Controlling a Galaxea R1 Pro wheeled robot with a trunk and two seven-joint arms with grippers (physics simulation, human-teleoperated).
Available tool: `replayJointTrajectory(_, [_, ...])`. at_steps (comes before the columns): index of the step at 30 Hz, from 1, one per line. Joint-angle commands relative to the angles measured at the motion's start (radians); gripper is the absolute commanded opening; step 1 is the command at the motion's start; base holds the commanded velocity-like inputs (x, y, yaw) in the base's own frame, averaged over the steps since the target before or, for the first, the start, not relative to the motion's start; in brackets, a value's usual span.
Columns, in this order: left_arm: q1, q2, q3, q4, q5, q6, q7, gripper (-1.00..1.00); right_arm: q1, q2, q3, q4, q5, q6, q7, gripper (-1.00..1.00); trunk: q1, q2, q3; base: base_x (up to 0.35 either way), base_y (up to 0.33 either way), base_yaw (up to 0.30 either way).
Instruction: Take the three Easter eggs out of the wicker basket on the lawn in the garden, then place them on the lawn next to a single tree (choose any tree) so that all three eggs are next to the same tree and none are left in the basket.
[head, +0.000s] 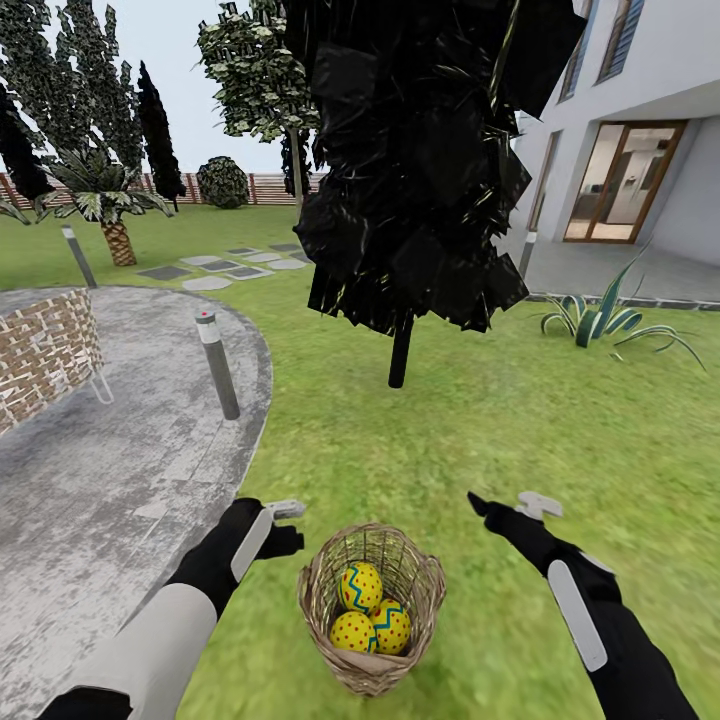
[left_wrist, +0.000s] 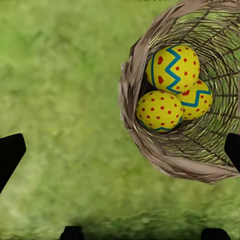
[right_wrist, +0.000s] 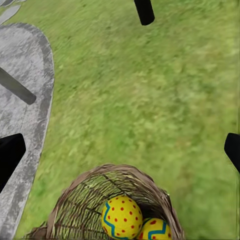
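Head view, basket: the basket (head: 372, 610) is sitting upright on the lawn (head: 520, 430), low in the middle, between the two arms.
Head view, eggs: three eggs (head: 371, 610) are lying together inside it, touching one another.
Head view, left gripper: the left gripper (head: 284, 512) is hanging just beside the basket rim, on the path side, holding nothing; how far its fingers are spread I cannot tell here.
Head view, right gripper: the right gripper (head: 510, 508) is hovering over grass on the other side of the basket, also empty, spread unclear from here.
Head view, tree: a tree (head: 400, 350) with a thin trunk and black foliage is standing on the lawn beyond the basket, well apart from it.
Head view, surroundings: a grey path (head: 110, 450) with a bollard (head: 218, 365) is curving past on the left; a white house (head: 640, 150) is standing at the right.

Left wrist view, added detail: the camera is looking straight down into the basket (left_wrist: 150, 145), showing all three eggs (left_wrist: 172, 90) and their zigzags and dots; dark fingertips (left_wrist: 10, 152) are sitting wide apart at the frame edges, nothing between them.

Right wrist view, added detail: the basket (right_wrist: 80, 200) is showing from the side with two eggs (right_wrist: 121, 216) visible; the trunk (right_wrist: 144, 11) and path (right_wrist: 22, 90) are also appearing; the fingertips (right_wrist: 9, 152) are spread wide and empty.
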Motion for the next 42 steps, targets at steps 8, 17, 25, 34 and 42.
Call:
replayJointTrajectory(8, [0.000, 0.003, -0.003, -0.012, 0.013, 0.003, 0.009, 1.00, -0.003, 0.000, 0.043, -0.002, 0.039, 0.006, 0.009, 1.00, 0.000, -0.001, -0.001, 0.000, 0.000, -0.001])
replayJointTrajectory(17, [0.000, 0.002, -0.005, -0.012, 0.014, 0.003, 0.008, 1.00, -0.003, 0.002, 0.045, -0.002, 0.040, 0.006, 0.009, 1.00, 0.000, -0.001, 0.007, 0.000, 0.000, -0.158])
replayJointTrajectory(25, [0.000, 0.002, -0.005, 0.000, 0.013, 0.003, 0.009, 1.00, -0.003, 0.002, 0.045, -0.001, 0.040, 0.006, 0.008, 1.00, 0.000, -0.001, 0.013, 0.000, 0.000, -0.134])
replayJointTrajectory(34, [0.003, 0.002, -0.006, 0.049, 0.016, 0.003, 0.008, 1.00, -0.003, 0.003, 0.056, 0.001, 0.039, 0.006, 0.007, 1.00, 0.000, -0.001, 0.013, 0.000, 0.000, -0.006])
replayJointTrajectory(42, [0.007, 0.003, -0.006, 0.054, 0.015, 0.001, 0.008, 1.00, -0.003, 0.000, 0.148, -0.003, 0.041, 0.006, 0.007, 1.00, 0.004, -0.008, 0.010, 0.000, 0.000, 0.000])
